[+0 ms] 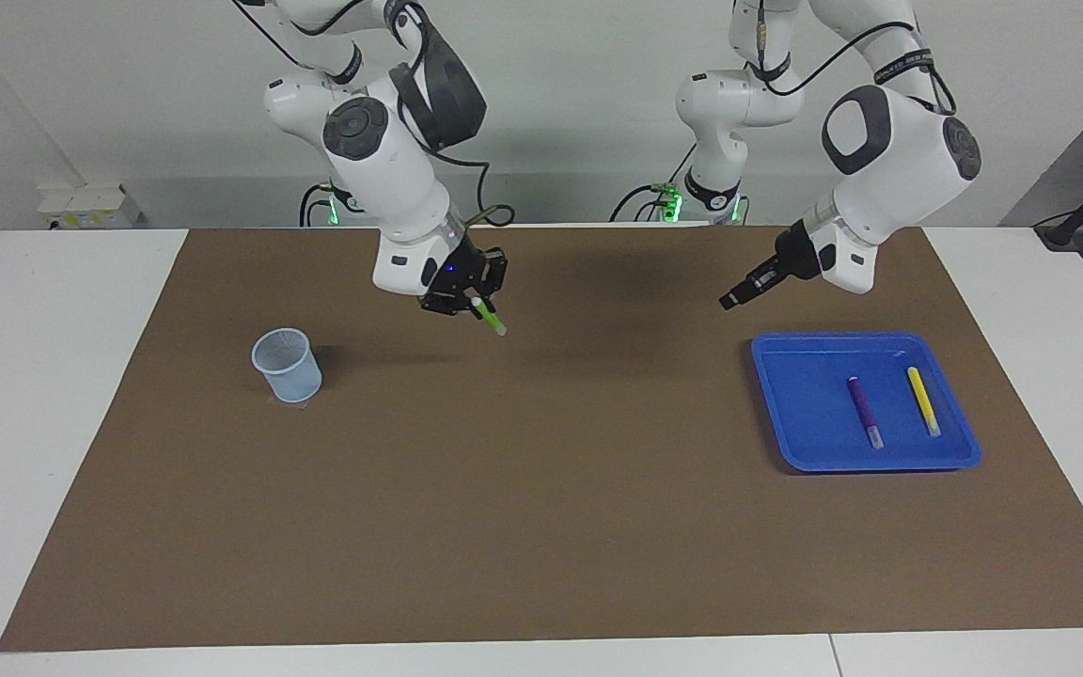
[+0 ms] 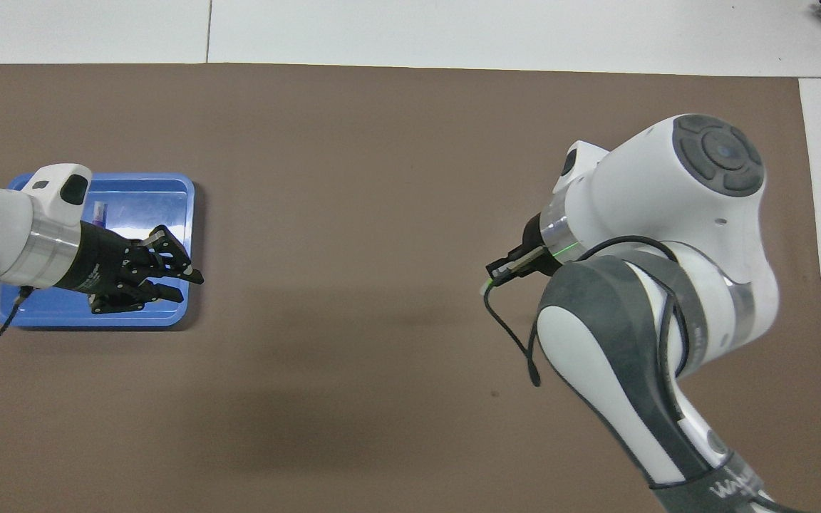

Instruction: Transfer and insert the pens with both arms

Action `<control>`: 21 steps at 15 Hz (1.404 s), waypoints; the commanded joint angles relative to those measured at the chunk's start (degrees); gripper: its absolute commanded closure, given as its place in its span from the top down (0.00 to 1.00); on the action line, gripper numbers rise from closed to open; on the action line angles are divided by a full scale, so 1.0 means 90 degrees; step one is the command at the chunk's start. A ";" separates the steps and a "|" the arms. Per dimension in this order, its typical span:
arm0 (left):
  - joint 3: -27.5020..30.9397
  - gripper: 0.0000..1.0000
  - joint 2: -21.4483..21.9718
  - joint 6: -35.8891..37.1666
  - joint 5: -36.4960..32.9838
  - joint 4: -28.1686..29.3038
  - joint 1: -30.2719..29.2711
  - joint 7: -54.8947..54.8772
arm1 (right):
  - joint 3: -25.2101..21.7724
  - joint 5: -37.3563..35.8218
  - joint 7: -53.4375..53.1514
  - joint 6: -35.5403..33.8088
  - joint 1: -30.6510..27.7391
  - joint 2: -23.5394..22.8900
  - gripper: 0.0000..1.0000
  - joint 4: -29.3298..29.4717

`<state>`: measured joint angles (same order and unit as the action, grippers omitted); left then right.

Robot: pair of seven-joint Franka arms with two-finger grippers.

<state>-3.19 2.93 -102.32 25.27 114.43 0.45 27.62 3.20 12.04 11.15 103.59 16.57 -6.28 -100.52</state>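
**Green pen in my right fingers, cup not yet under it**

My right gripper [image 1: 482, 307] hangs above the brown mat [image 1: 541, 527], clamped tight on the green pen [image 1: 490, 318]. The pen slants, its pale tip pointing down and to my left. The mesh cup [image 1: 287, 365] stands upright on the mat, toward my right arm's end of the table from the pen and a little farther from me than the spot below it. So the coming move, as I judge it, is sideways toward that end and slightly outward until the pen's low tip sits over the cup's open mouth, then tipping its long axis closer to upright. My right arm is clearly the nearer one to the cup.

My left gripper [image 1: 728, 301] hovers well away from the cup, over the near edge of the blue tray [image 1: 786, 442], empty; its fingers sit partly closed.

In the tray lie the purple pen [image 1: 864, 410] and yellow pen [image 1: 923, 400], side by side, apart, long axes running roughly away from me.

Count: three pens, one cup, one tray.
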 commanded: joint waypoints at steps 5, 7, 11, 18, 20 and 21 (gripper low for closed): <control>0.0003 0.45 0.0154 -0.0182 -0.1506 0.0196 -0.0518 -0.2616 | 0.0113 -0.2010 0.3484 -0.0535 -0.1399 0.0288 0.00 -0.0373; 0.0003 0.46 0.0105 -0.0621 -0.1772 0.0322 -0.0655 -0.3058 | 0.0113 -0.2021 0.4139 0.0030 -0.1839 0.0463 0.00 -0.0947; 0.0003 0.46 -0.0158 -0.1422 -0.2387 0.0470 -0.0889 -0.3897 | 0.0104 -0.2186 0.4659 0.0180 -0.2046 0.0649 0.00 -0.1370; 0.0012 0.50 -0.0852 -0.2555 -0.2573 0.0479 -0.1133 -0.4104 | 0.0113 -0.2256 0.4659 0.0961 -0.2290 0.0884 0.53 -0.2180; 0.0012 0.51 -0.1096 -0.2800 -0.2622 0.0460 -0.1182 -0.4114 | 0.0113 -0.2256 0.4659 0.0961 -0.2280 0.0884 0.63 -0.2181; 0.0012 0.52 -0.1145 -0.2946 -0.2680 0.0460 -0.1192 -0.4114 | 0.0113 -0.2236 0.4650 0.0942 -0.2251 0.0884 0.64 -0.2142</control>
<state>-2.75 -6.32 -126.03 2.90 118.31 -9.41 -8.78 3.54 -6.94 52.29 111.24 -3.20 -0.45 -118.03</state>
